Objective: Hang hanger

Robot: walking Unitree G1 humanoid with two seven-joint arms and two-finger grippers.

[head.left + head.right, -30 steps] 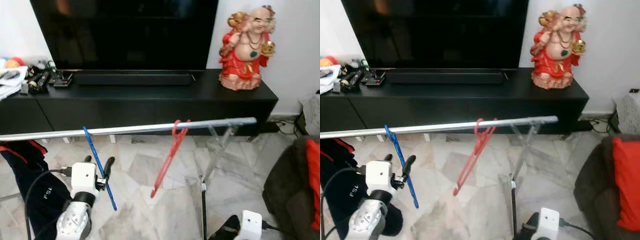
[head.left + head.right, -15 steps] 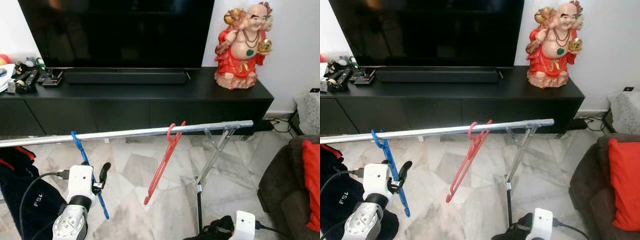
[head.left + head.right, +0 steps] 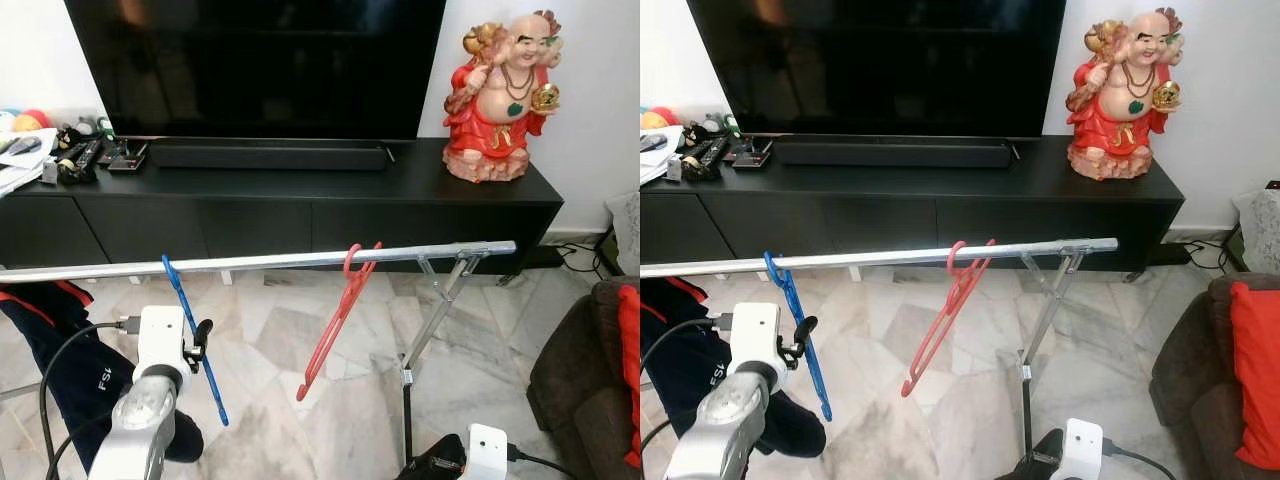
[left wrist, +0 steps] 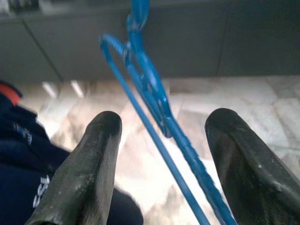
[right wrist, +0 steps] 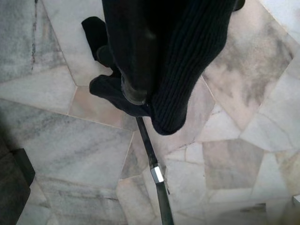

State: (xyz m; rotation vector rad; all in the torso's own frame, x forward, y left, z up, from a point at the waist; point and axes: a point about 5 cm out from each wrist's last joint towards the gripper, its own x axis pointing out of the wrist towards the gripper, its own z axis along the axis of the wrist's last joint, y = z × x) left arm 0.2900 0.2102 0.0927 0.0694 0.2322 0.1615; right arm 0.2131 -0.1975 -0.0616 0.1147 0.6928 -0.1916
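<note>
The blue hanger [image 3: 193,334] hooks over the silver rail [image 3: 250,262], the left gripper [image 4: 161,154] beside it with fingers spread, unclamped.

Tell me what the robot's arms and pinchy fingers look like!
The left arm is shiny silver with a white boxy wrist block, and a black cable loops out of its side. The left gripper has two long black fingers that look thick, rounded and a bit scuffed. The right gripper is black too, beside another white block with a black cable.
</note>
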